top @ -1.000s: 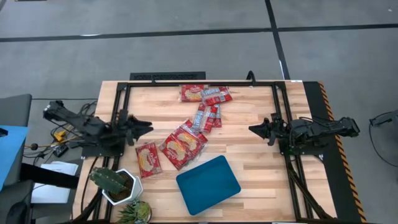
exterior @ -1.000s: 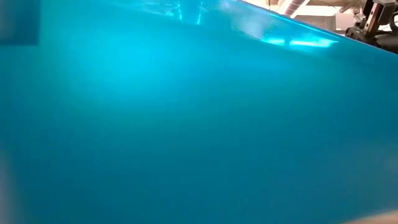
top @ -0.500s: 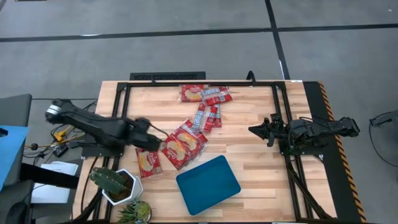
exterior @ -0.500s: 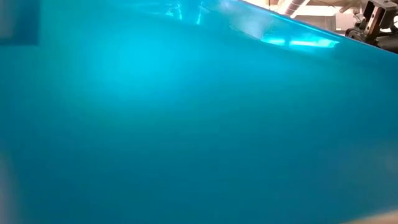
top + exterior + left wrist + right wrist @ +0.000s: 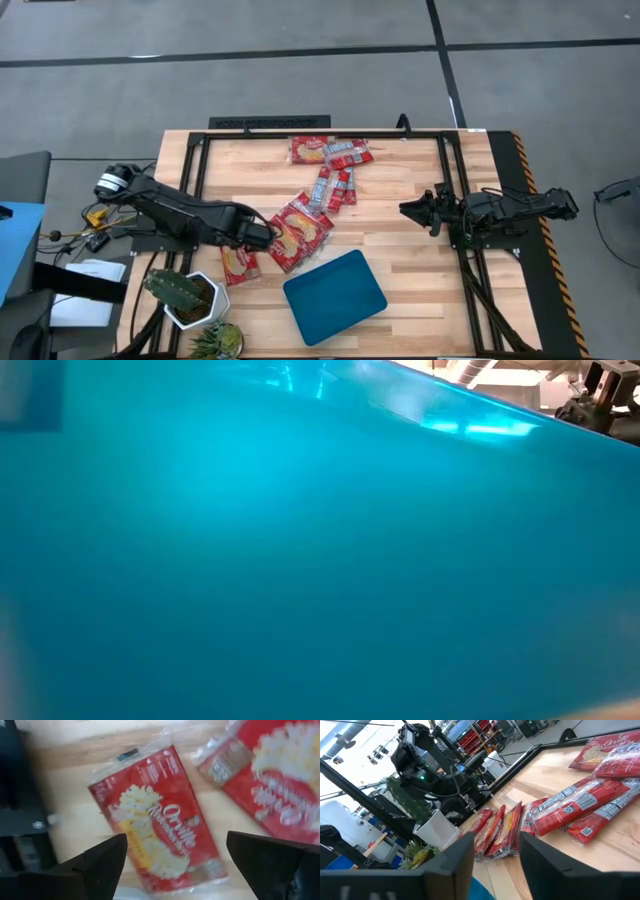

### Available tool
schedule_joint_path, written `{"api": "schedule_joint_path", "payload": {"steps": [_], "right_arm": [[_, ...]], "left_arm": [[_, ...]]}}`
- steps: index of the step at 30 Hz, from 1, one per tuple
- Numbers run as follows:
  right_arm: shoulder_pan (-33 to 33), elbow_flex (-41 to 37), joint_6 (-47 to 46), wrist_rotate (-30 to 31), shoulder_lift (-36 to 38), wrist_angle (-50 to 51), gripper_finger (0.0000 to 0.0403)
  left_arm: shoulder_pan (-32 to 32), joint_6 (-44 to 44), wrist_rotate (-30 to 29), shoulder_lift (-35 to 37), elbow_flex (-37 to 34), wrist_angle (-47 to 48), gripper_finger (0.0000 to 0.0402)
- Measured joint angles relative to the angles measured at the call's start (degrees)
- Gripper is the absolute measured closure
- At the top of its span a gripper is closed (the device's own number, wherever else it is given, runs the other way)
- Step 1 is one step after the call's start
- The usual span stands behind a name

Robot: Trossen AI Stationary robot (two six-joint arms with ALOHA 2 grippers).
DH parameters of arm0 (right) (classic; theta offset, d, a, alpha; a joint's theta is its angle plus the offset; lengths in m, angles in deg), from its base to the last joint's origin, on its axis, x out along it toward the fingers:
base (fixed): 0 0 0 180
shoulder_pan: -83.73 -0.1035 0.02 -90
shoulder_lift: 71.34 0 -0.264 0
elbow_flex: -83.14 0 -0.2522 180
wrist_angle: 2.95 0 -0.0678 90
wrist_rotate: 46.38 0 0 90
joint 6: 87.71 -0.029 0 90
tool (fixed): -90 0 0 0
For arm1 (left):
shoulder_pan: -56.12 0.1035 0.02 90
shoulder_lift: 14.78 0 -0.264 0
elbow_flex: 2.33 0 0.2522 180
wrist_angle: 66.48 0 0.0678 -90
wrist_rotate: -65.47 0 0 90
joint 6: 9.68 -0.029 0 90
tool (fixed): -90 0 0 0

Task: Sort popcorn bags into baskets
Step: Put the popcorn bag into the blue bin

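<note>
Red popcorn bags lie flat on the wooden table: a far group (image 5: 330, 150), narrow ones (image 5: 335, 188), a fanned pile of wide ones (image 5: 297, 232) and a single wide bag (image 5: 238, 264) at the near left. The teal basket (image 5: 335, 297) sits near the front edge, and its wall (image 5: 320, 560) fills the low view. My left gripper (image 5: 262, 237) reaches in between the single bag and the pile; it hovers open over a wide bag (image 5: 160, 827), one finger on either side, touching nothing. My right gripper (image 5: 408, 210) waits open at the right.
A white pot with a cactus (image 5: 190, 295) and a small leafy plant (image 5: 220, 340) stand at the near left corner, close to my left arm. Black frame rails (image 5: 320, 127) run along the far edge and both sides. Bare wood lies between the basket and my right gripper.
My left arm has stretched out from its place at the table's left edge toward the right, ending over the wide bags at the near left. The bags and the basket have stayed where they were.
</note>
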Motion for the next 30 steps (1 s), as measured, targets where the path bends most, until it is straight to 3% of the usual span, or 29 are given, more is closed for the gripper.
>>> {"api": "schedule_joint_path", "payload": {"steps": [7,14,21,25,30], "right_arm": [[0.0,-0.02,0.74,0.0,0.0,0.1,0.0185],[0.02,-0.04,0.74,0.02,0.0,0.13,0.019],[0.02,-0.11,0.78,0.07,0.0,-0.2,0.0196],[0.02,-0.13,0.91,0.22,-0.02,-0.55,0.0196],[0.02,-0.15,0.91,0.26,-0.02,-0.9,0.0205]], "left_arm": [[-1.55,4.23,5.99,1.03,-7.63,-3.33,0.0074],[-3.58,11.5,6.49,1.03,-16.66,-20.22,0.0074],[-6.02,16.82,6.95,1.68,-23.18,-30.09,0.0078],[-6.08,16.95,6.56,1.66,-23.54,-30.79,0.013],[-6.1,16.46,5.09,1.51,-23.58,-31.21,0.0266]]}}
